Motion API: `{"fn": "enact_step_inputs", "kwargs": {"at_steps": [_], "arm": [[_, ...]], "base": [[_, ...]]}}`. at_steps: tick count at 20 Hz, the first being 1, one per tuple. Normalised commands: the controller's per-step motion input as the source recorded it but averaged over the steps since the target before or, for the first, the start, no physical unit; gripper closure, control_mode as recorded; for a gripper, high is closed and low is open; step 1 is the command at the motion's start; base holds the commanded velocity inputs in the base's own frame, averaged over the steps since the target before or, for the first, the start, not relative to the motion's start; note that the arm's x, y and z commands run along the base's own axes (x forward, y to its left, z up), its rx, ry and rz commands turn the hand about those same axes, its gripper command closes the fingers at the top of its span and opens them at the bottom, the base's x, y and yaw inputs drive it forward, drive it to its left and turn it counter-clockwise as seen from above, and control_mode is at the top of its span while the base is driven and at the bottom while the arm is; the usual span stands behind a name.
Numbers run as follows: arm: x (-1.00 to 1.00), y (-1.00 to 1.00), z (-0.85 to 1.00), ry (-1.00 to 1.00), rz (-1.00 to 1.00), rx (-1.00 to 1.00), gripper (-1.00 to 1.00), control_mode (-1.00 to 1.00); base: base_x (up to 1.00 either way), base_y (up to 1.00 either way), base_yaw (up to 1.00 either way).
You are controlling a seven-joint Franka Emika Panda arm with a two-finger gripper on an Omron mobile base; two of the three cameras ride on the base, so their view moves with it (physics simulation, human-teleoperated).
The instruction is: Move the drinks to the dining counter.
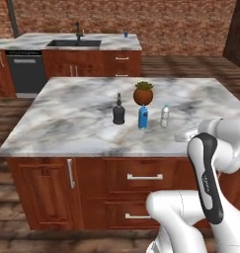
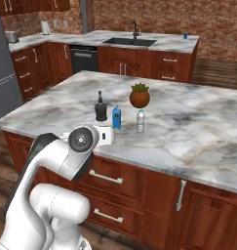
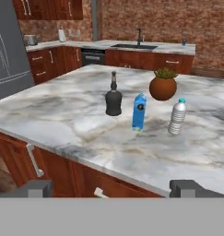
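Observation:
Three drinks stand on the marble island: a squat black bottle, a blue carton and a clear water bottle. A blue-and-white can stands on the dining counter at the back, right of its black sink. My gripper hovers at the island's near edge, open and holding nothing. It faces the three drinks from short of them.
A round terracotta pot with a green plant sits just behind the carton and water bottle. The island has wood drawers below its edge. A dishwasher stands under the back counter, with a grey fridge at the far left.

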Motion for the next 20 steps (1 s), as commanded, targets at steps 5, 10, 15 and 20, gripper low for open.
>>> {"fn": "enact_step_inputs", "kwargs": {"at_steps": [5, 10, 15, 20], "arm": [[0.0, 0.0, 0.0, 0.0, 0.0, 0.0, -1.0, 1.0], [0.0, 0.0, 0.0, 0.0, 0.0, 0.0, -1.0, 1.0], [0.0, 0.0, 0.0, 0.0, 0.0, 0.0, -1.0, 1.0], [0.0, 0.0, 0.0, 0.0, 0.0, 0.0, -1.0, 1.0]], "base": [[0.64, 0.07, -0.33], [0.71, 0.38, -0.14], [0.59, 0.36, -0.07], [0.48, 0.3, -0.08]]}}
